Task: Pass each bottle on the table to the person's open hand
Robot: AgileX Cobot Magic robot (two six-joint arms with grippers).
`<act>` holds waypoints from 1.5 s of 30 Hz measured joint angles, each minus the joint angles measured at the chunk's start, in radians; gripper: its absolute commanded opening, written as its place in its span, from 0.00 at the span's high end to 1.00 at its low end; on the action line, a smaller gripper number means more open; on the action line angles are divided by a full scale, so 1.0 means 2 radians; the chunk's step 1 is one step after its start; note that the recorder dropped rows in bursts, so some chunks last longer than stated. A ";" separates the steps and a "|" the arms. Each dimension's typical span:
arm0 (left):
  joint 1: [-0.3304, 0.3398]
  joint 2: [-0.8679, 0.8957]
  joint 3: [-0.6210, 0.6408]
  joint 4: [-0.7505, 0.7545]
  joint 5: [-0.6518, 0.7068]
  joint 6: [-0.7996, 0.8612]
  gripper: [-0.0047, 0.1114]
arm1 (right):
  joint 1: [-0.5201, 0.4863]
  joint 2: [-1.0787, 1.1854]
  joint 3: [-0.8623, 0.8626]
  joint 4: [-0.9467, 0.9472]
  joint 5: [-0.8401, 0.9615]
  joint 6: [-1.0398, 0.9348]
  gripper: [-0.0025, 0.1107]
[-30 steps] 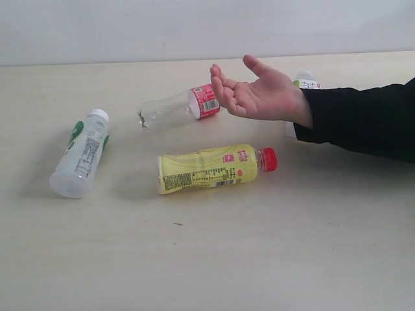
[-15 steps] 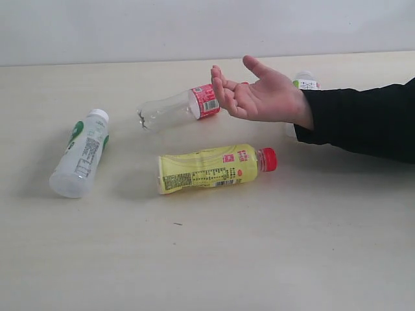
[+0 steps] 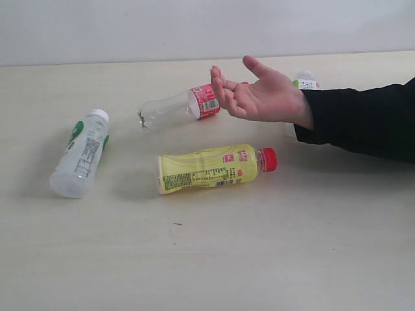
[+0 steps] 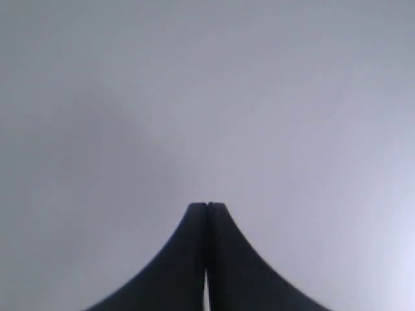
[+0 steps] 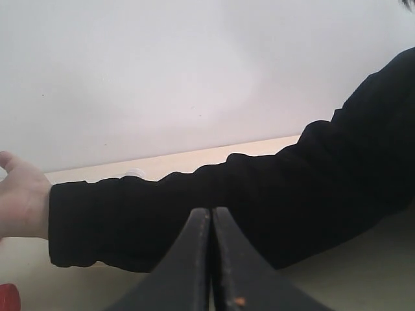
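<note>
While the left one rises and the right one keeps still, my left gripper (image 4: 207, 205) and right gripper (image 5: 211, 209) stay pressed shut, empty. The person's open hand (image 3: 259, 97) waits ahead of my right gripper; all four bottles (image 3: 209, 168) lie untouched on the table (image 3: 292, 246), no handover begun.

There are four bottles (image 3: 81, 155) (image 3: 175, 110) (image 3: 207, 168) (image 3: 306, 82), one person's open hand (image 3: 259, 96), one table (image 3: 259, 259) and two robot hands (image 4: 207, 205) (image 5: 211, 210).

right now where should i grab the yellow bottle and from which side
Probably mid-body on the yellow-labelled bottle, from straight above, jaws closing on its near and far sides. It lies flat on the table, long axis left-right in the exterior view, bare tabletop either side.
</note>
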 measured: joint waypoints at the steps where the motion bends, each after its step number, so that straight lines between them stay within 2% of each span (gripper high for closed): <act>1: 0.000 0.029 -0.042 0.005 0.018 0.004 0.96 | 0.000 0.000 0.000 0.000 0.000 0.000 0.98; 4: 0.000 0.134 -0.167 0.063 0.111 0.007 0.96 | 0.000 0.000 0.000 0.000 0.000 0.000 0.98; 7: -0.005 0.257 -0.276 0.118 0.261 0.020 0.96 | 0.000 0.000 0.000 0.000 0.000 0.000 0.98; 9: -0.012 0.345 -0.336 0.125 0.382 0.067 0.96 | 0.000 0.000 0.000 0.000 0.000 0.000 0.98; 11: -0.018 0.430 -0.382 0.112 0.478 0.123 0.96 | 0.000 0.000 0.000 0.000 0.000 0.000 0.98; 14: -0.031 0.532 -0.426 0.051 0.609 0.229 0.96 | 0.000 0.000 0.000 0.000 -0.001 0.000 0.98; 17: -0.055 0.609 -0.452 -0.011 0.679 0.314 0.96 | 0.000 0.000 0.000 0.000 -0.001 0.000 0.98; 21: -0.093 0.667 -0.464 -0.023 0.699 0.341 0.93 | 0.000 0.000 0.000 0.000 -0.001 0.000 0.98; 23: -0.103 0.689 -0.469 -0.024 0.702 0.348 0.85 | 0.000 0.000 0.000 0.000 -0.001 0.000 0.98; 31: -0.108 0.729 -0.486 -0.027 0.706 0.351 0.40 | 0.000 0.000 0.000 0.000 -0.001 0.000 0.98; 34: -0.108 0.729 -0.489 -0.027 0.706 0.352 0.27 | 0.000 0.000 0.000 0.000 -0.001 0.000 0.98; 36: -0.108 0.729 -0.489 -0.027 0.706 0.359 0.24 | 0.000 0.000 0.000 0.000 -0.001 0.000 0.98; 45: -0.108 0.740 -0.489 -0.027 0.701 0.371 0.24 | 0.000 0.000 0.000 0.000 -0.002 0.000 0.98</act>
